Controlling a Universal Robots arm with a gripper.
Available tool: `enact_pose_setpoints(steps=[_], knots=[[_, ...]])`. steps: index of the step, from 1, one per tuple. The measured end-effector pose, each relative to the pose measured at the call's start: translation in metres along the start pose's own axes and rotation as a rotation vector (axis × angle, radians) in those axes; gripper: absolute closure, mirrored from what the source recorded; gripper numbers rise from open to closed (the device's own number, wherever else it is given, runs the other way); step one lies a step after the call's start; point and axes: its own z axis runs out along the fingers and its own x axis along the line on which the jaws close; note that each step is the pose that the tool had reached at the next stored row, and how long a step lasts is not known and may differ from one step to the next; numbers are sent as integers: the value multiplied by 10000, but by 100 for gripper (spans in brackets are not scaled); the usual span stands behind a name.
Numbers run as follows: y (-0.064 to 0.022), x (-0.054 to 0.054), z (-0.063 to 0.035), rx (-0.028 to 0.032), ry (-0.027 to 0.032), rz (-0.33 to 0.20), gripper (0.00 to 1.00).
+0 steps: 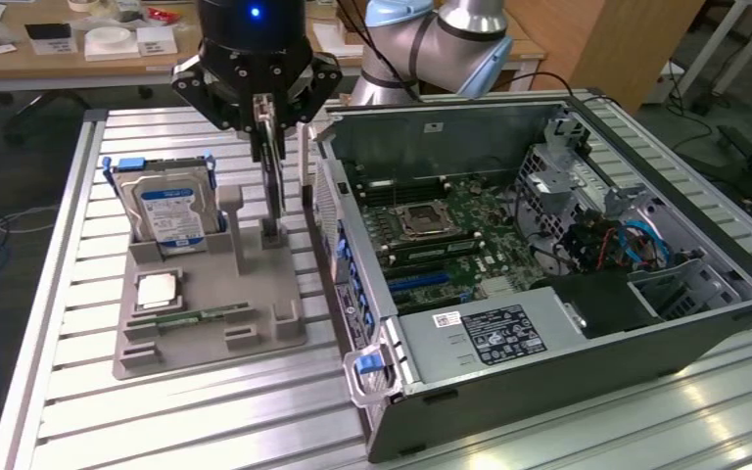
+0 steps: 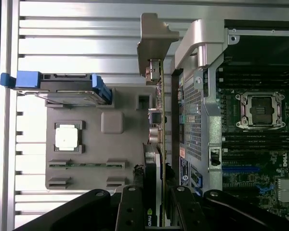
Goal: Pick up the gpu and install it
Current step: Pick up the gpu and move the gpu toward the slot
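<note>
The gpu (image 1: 277,191) is a thin dark card standing on edge, its lower end at the upright holder of the grey fixture (image 1: 258,338). My gripper (image 1: 269,132) comes down from above and is shut on the card's top edge, one finger on each face. In the wrist view the gpu (image 2: 160,96) shows edge-on, with its pale metal bracket (image 2: 154,38) at the far end, and my gripper (image 2: 156,204) clamps it. The open computer case (image 1: 337,196) lies just to the exterior view's right, with the motherboard (image 1: 454,225) and its blue slot (image 1: 415,282) exposed.
On the fixture stand a silver hard drive (image 1: 167,211) with blue rails, a square processor chip (image 1: 157,289) and a green memory stick (image 1: 200,315). The case wall (image 2: 192,96) is very close beside the card. The ribbed metal table (image 1: 193,421) extends in front.
</note>
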Motion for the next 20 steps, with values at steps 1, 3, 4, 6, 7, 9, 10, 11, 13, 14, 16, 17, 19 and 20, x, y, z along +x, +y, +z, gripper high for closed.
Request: enact_pose_setpoints(steps=[1, 3, 4, 6, 7, 9, 10, 11, 13, 14, 16, 17, 19, 20], knots=[[0, 0, 0, 1, 0, 0, 73], [1, 0, -10, 3, 3, 0, 73], [3, -1, -25, 4, 4, 0, 73], [7, -3, -60, -1, 1, 0, 73], [9, -3, -76, -2, 1, 0, 73], [12, -5, -103, -2, 1, 0, 73], [13, -6, -112, -4, 0, 0, 73], [14, -6, -116, -5, -1, 0, 73], [14, -6, -116, -5, -1, 0, 73], [14, -7, -117, -4, 0, 0, 73], [14, -6, -118, -3, 2, 0, 73], [14, -7, -118, -3, 1, 0, 73], [14, -12, -119, -1, 3, -1, 73], [14, -21, -119, -1, 4, -3, 73]])
